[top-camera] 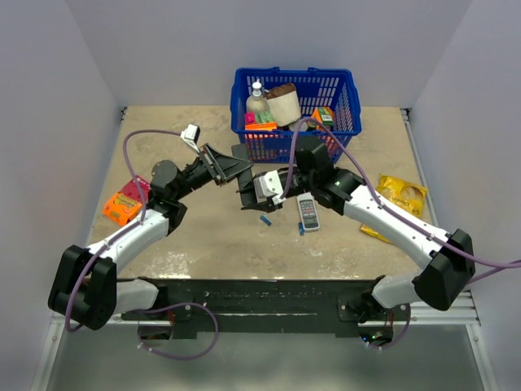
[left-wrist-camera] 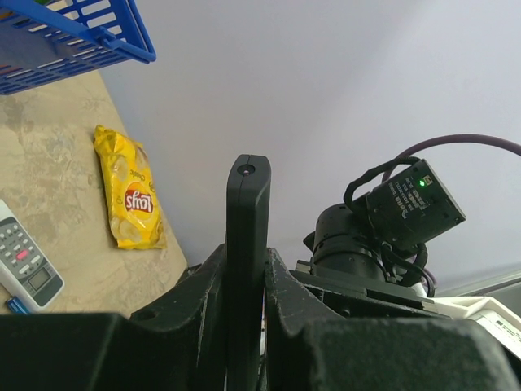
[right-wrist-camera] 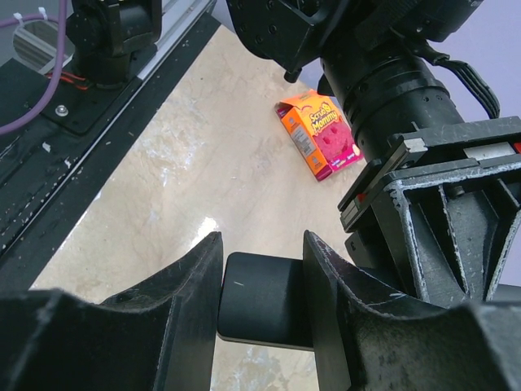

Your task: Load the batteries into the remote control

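Note:
The black remote control [left-wrist-camera: 247, 212] stands edge-on between the fingers of my left gripper [left-wrist-camera: 246, 257], which is shut on its thin sides. Its far end is free. My right gripper [right-wrist-camera: 262, 244] sits close beside the left one [top-camera: 230, 169], at mid-table in front of the basket. It is shut on a flat black piece [right-wrist-camera: 264, 297] with rounded corners. Whether that piece is the remote's end or its back cover I cannot tell. Two small blue batteries [top-camera: 265, 220] [top-camera: 301, 230] lie on the table below the right gripper [top-camera: 251, 195].
A white-grey button remote [top-camera: 308, 212] lies by the batteries. A blue basket [top-camera: 297, 122] of goods stands at the back. A yellow chip bag [top-camera: 400, 195] lies at the right and an orange box [top-camera: 126, 204] at the left.

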### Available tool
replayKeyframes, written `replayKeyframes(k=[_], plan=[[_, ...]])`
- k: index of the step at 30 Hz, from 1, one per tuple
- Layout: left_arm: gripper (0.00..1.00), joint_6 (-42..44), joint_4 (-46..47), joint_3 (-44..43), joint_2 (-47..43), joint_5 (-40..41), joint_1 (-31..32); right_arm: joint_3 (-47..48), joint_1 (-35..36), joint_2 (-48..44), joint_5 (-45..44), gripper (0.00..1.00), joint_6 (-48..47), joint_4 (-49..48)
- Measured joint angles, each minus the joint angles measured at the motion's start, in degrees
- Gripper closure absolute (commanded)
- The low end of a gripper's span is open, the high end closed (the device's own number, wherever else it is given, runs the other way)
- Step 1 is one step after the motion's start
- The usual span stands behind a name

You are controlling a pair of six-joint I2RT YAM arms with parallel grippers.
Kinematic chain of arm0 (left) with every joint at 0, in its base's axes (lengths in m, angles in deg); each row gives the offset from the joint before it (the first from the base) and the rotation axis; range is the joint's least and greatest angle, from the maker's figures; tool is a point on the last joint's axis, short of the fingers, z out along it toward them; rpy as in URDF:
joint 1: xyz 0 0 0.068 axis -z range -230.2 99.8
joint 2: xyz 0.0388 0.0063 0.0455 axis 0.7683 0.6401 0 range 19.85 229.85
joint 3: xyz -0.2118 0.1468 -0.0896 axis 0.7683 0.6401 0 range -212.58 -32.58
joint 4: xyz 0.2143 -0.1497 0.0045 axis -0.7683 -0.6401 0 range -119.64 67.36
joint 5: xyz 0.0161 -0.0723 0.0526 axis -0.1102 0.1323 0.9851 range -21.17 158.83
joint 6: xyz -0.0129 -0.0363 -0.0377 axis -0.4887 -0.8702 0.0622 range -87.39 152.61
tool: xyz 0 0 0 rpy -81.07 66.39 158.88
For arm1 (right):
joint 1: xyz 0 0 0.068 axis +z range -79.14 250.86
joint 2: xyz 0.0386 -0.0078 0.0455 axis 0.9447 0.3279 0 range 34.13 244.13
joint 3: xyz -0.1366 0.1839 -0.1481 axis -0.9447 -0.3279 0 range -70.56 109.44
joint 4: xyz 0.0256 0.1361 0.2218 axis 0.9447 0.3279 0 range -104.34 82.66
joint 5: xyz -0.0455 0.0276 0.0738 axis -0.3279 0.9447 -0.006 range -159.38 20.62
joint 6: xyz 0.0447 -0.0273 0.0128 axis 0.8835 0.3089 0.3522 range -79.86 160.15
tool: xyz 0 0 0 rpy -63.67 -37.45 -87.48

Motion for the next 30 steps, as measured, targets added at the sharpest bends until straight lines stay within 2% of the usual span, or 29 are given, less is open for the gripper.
replayKeyframes(k=[15, 22, 30], plan=[[1.00, 0.7, 0.1, -0.8, 1.1, -3.0, 0.0, 2.6, -0.7, 2.9, 4.3, 0.57, -0.2, 3.0], [1.00, 1.1, 0.8, -0.8, 1.2, -5.2, 1.2, 3.6, -1.0, 3.6, 4.2, 0.57, 0.5, 1.2], [1.00, 3.9, -0.9, -2.1, 1.5, -4.1, 1.4, 3.5, -1.5, 2.6, 3.4, 0.49, 1.7, 1.2]])
